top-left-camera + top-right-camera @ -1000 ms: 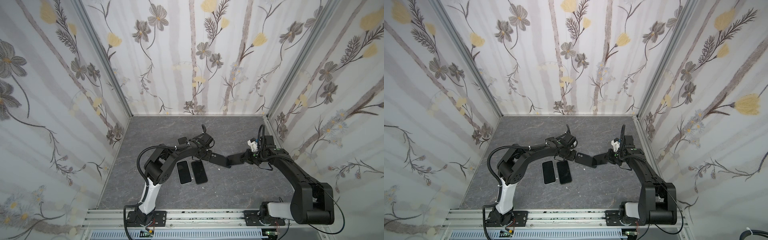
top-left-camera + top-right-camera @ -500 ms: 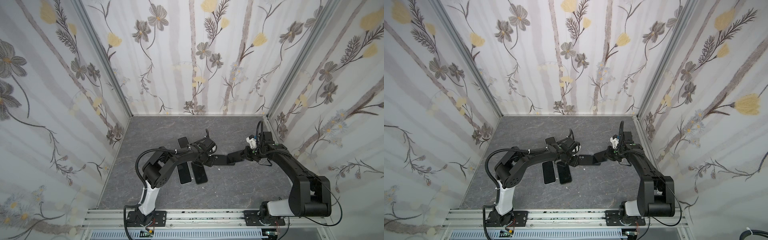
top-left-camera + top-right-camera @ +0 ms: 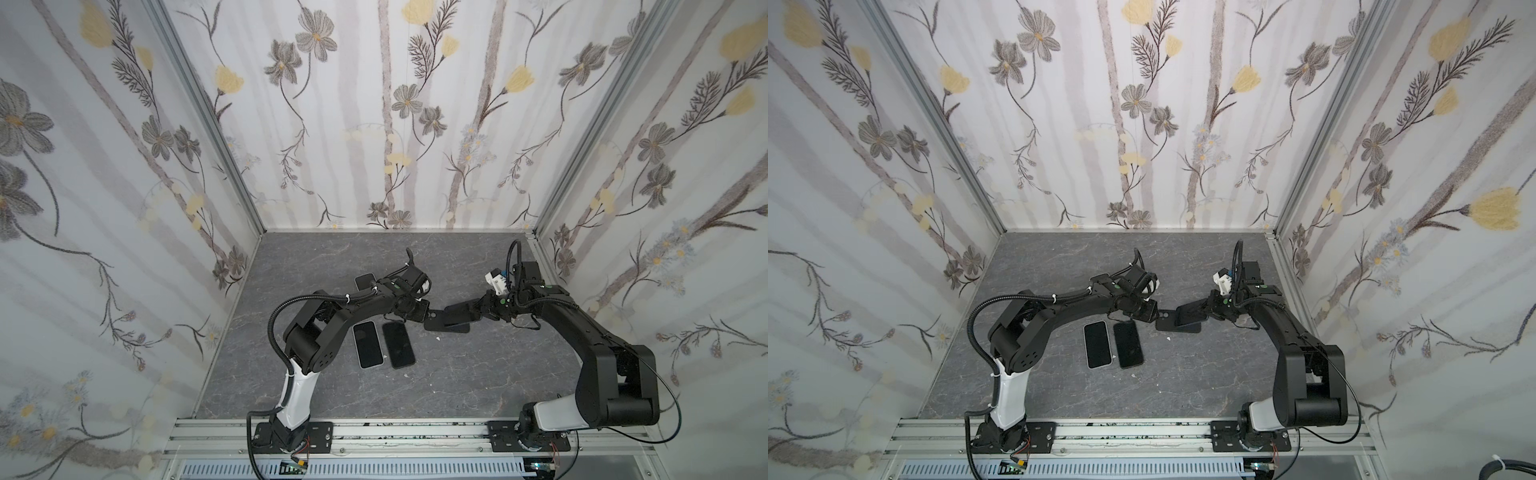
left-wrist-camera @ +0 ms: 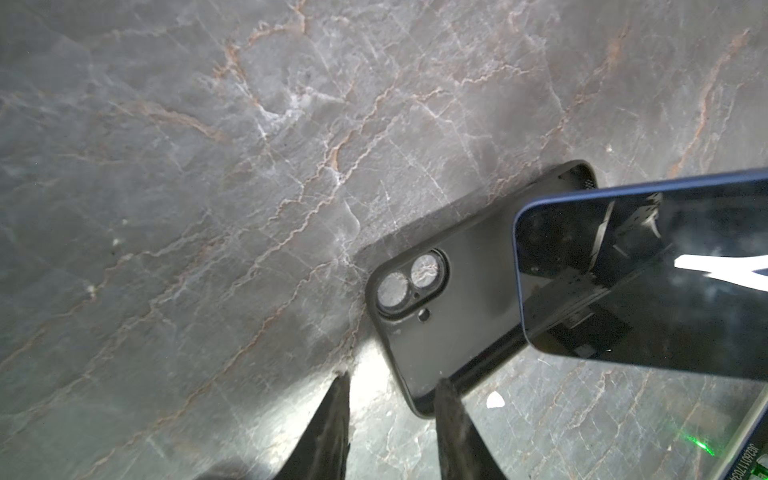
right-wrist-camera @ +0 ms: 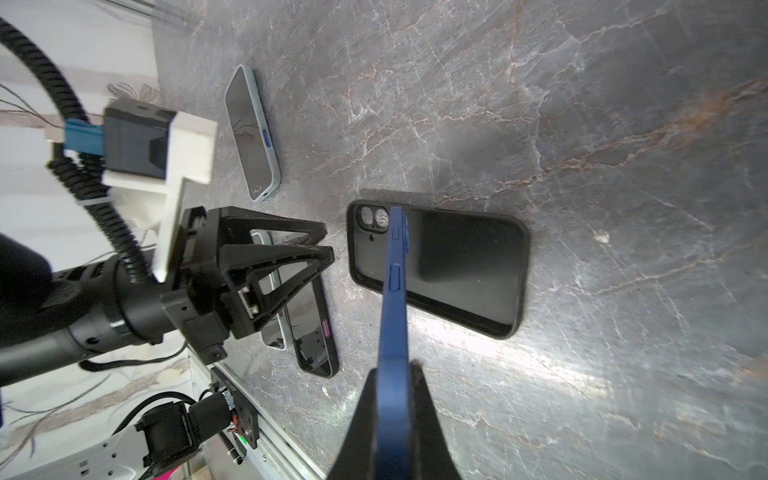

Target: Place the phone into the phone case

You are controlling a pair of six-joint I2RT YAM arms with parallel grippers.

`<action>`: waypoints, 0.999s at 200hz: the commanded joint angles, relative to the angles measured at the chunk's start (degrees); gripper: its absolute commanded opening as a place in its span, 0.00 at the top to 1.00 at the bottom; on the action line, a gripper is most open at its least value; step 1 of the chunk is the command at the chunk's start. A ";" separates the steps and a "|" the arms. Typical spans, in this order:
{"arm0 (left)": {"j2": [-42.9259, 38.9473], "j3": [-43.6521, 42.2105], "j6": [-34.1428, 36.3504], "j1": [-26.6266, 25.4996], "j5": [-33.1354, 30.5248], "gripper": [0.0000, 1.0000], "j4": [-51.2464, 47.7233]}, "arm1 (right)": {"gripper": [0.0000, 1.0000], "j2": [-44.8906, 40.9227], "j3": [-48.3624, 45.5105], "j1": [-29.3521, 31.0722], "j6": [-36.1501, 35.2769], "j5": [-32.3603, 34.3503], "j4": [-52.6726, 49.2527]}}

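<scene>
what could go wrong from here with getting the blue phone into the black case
1. The right gripper pinches the phone by one end, tilted over the case; pressing down could make it pivot or slip.
2. The case lies loose on the table, and the left gripper is open at its camera-hole corner, so it may slide away under the push.

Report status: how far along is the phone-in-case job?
Done: right tool grips the blue phone. In hand: phone hangs over the empty black case, open side up; left tool open at its camera end. Left: seat the phone in the case.
</scene>
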 commanded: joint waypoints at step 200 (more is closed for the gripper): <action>0.34 -6.51 -8.83 0.04 6.02 0.64 11.19 | 1.00 11.44 -10.12 0.06 4.15 -16.49 18.53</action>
